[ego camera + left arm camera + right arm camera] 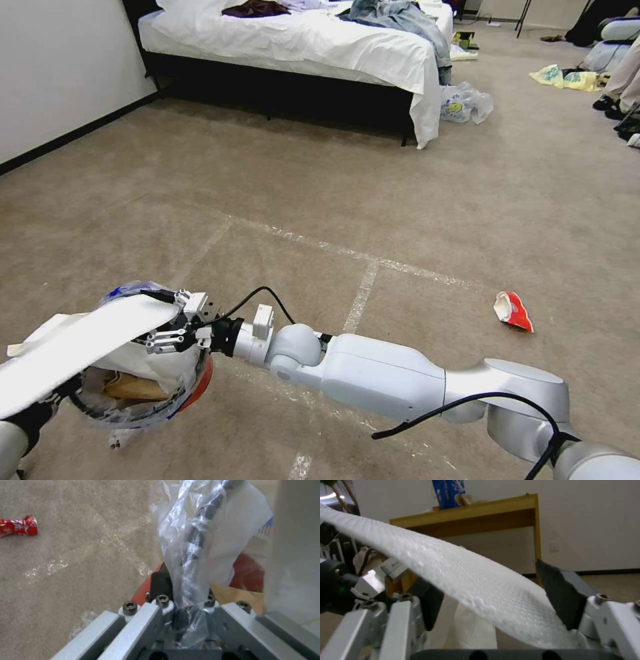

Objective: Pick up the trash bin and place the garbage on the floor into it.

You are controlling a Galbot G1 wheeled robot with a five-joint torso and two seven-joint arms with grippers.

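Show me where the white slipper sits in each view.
Head: slipper at lower left, lying across the bin mouth.
Left wrist: slipper is the white band beside the bin's red wall.
Right wrist: slipper is the broad diagonal strip through the middle.
Shared landmark: the red bin, head and left wrist.

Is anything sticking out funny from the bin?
Yes. A white slipper lies slanted across the trash bin and pokes past its rim instead of dropping inside. The right gripper is at its end, jaws open. A crushed red can lies on the carpet.
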